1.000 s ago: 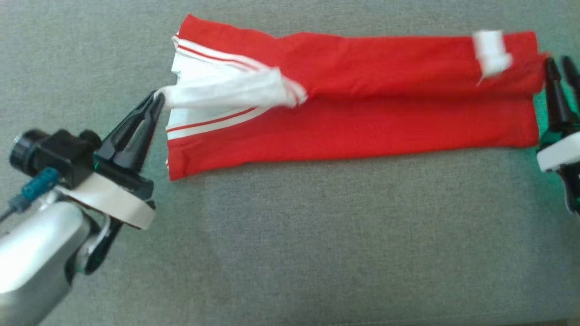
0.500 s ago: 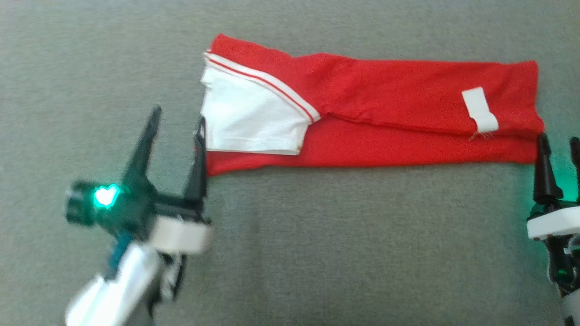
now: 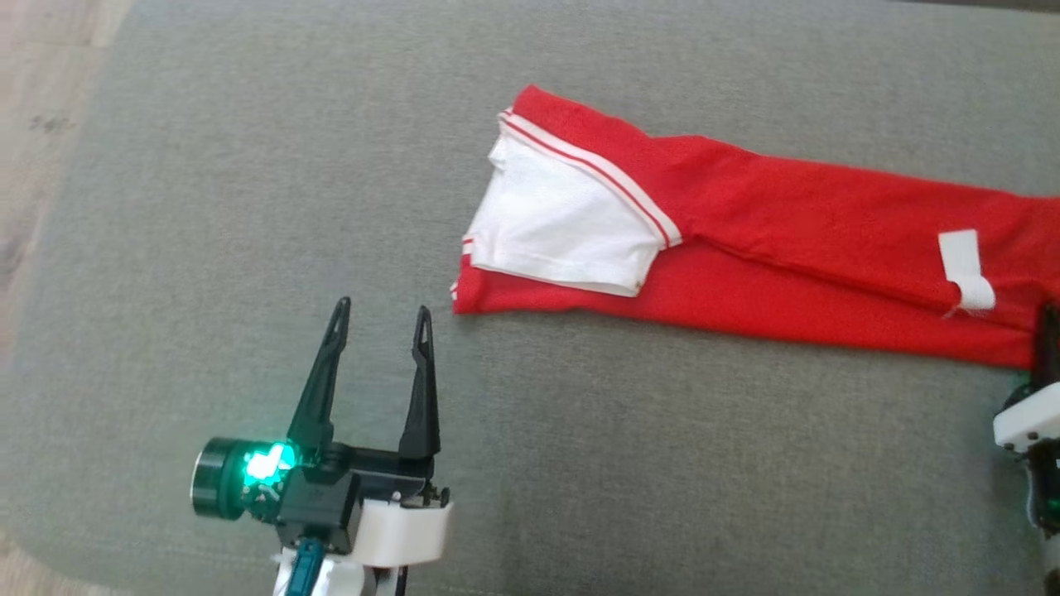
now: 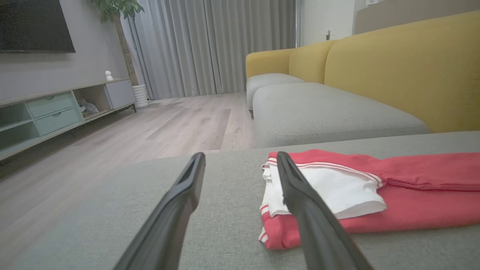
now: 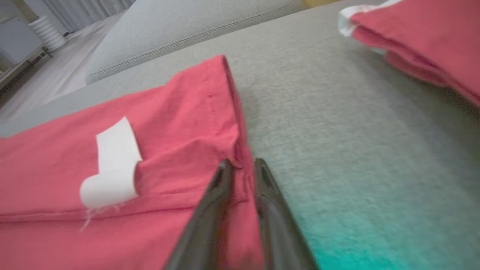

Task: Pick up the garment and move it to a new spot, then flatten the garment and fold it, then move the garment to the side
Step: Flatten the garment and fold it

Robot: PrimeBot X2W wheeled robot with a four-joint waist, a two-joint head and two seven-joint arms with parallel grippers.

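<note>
Grey fabric was the biggest thing here, a wide upholstered cushion (image 3: 248,165) taking up nearly the whole head view, with a strip of wood floor (image 3: 41,99) past its left edge; from the left wrist view a yellow sofa (image 4: 393,67) sat behind it on the far side.

On that cushion the red garment (image 3: 828,215) lay flat as a long folded band, running from about the middle out to the right edge and sitting toward the far half; a second bit of red cloth (image 5: 420,41) showed at the top right of the right wrist view, well apart from it.

The left gripper (image 3: 383,308) hovered near-left of the garment's left end, close to it but not touching, its fingers spread wide with nothing between them.

The right gripper (image 5: 242,162) was at the garment's right end, its fingers drawn close with just a thin gap, right at the hem corner; honestly couldn't tell if they were actually pinching cloth.

A white sleeve (image 3: 563,232) with red-and-white striped trim lay folded over the garment's left end; smallest of all, a white label (image 3: 961,265) curled up near the right end.
</note>
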